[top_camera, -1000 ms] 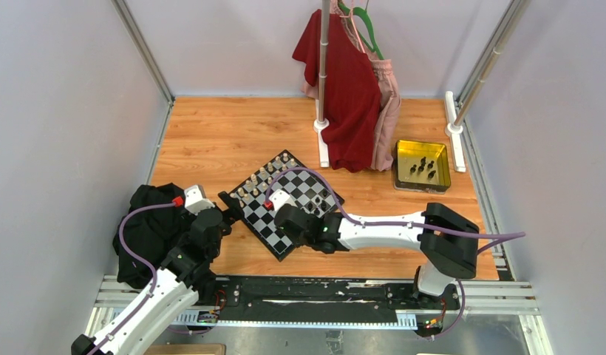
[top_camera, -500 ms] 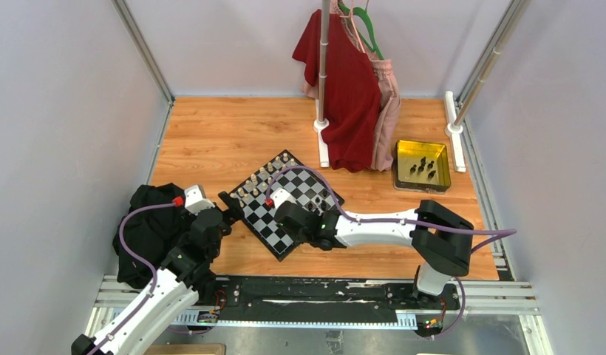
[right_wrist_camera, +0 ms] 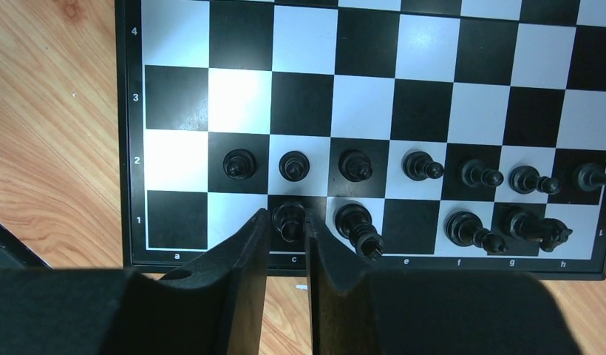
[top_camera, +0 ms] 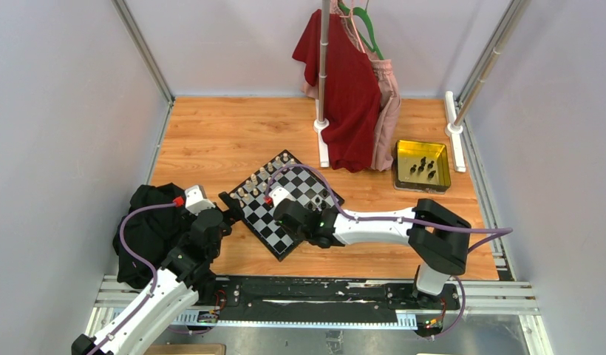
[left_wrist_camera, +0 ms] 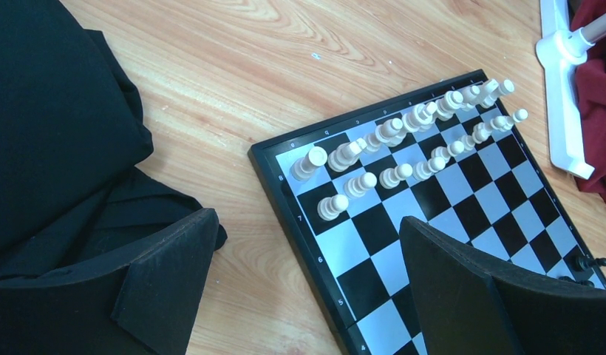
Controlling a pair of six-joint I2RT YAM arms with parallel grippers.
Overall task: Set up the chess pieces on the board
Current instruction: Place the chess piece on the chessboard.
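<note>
At the left of the surface, beside the black cloth [top_camera: 148, 233], your left gripper [left_wrist_camera: 309, 224] hangs with its jaws wide and empty just off the corner of the board [left_wrist_camera: 462, 214], where the cream pieces [left_wrist_camera: 389, 131] stand in two rows along the far side. Mid-board, your right gripper [right_wrist_camera: 286, 220] is low over the near rank, jaws narrow on either side of a black piece [right_wrist_camera: 289, 213] standing on c1. You cannot tell from these views whether the pads pinch it or have let go. I judge the step in hand to be seating that piece. Next, open clear, lift straight up without brushing the neighbour [right_wrist_camera: 357, 225] on d1, and go right to the yellow tray [top_camera: 422, 142], where more black pieces [top_camera: 422, 166] wait. Only the right wrist view shows a1, b1, e1 and h1 bare; only the top view shows the tray.
</note>
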